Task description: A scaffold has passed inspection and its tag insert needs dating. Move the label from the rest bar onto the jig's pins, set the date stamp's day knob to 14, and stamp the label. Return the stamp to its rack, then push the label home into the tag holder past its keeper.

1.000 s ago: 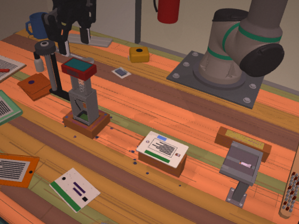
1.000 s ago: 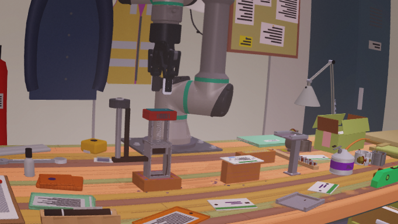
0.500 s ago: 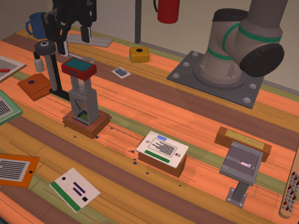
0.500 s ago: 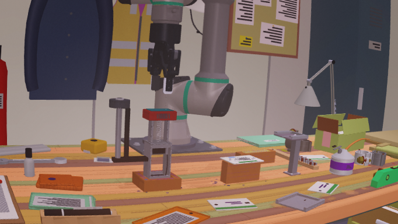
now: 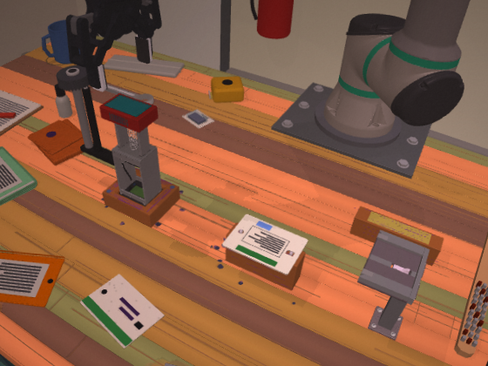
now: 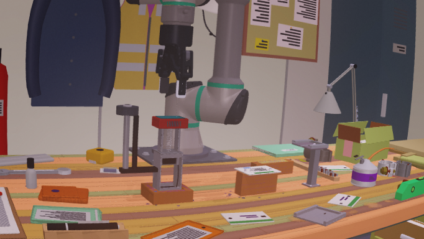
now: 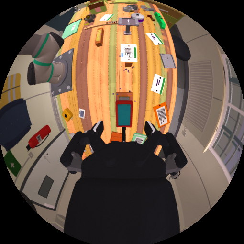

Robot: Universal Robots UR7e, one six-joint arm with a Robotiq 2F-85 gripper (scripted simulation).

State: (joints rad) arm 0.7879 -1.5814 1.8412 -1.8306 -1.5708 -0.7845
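My gripper (image 5: pixel 122 63) (image 6: pixel 173 85) (image 7: pixel 124 129) hangs open and empty well above the date stamp (image 5: pixel 129 112) (image 6: pixel 170 122) (image 7: pixel 124 113), whose red head with a teal top stands on a grey spring frame seated in the brown rack block (image 5: pixel 141 200) (image 6: pixel 167 193). The label (image 5: pixel 265 243) (image 6: pixel 257 170) (image 7: pixel 128 52), white with a green stripe and dark print, lies flat on the brown jig block (image 6: pixel 256 183) in the middle of the bench. The grey tag holder (image 5: pixel 394 266) (image 6: pixel 311 146) (image 7: pixel 128 22) stands on a post to the right. A black stand with a round knob (image 5: pixel 72 78) (image 6: pixel 127 109) rises beside the stamp.
A green cardboard box (image 6: pixel 362 140) sits at the bench's far right. Loose cards (image 5: pixel 122 309) (image 6: pixel 247 217), an orange tag (image 5: pixel 24 277), a yellow block (image 5: pixel 227 89), an orange pad (image 5: pixel 56 140) and a small bottle (image 6: pixel 31 173) lie about. The arm's base (image 5: pixel 370 117) stands behind.
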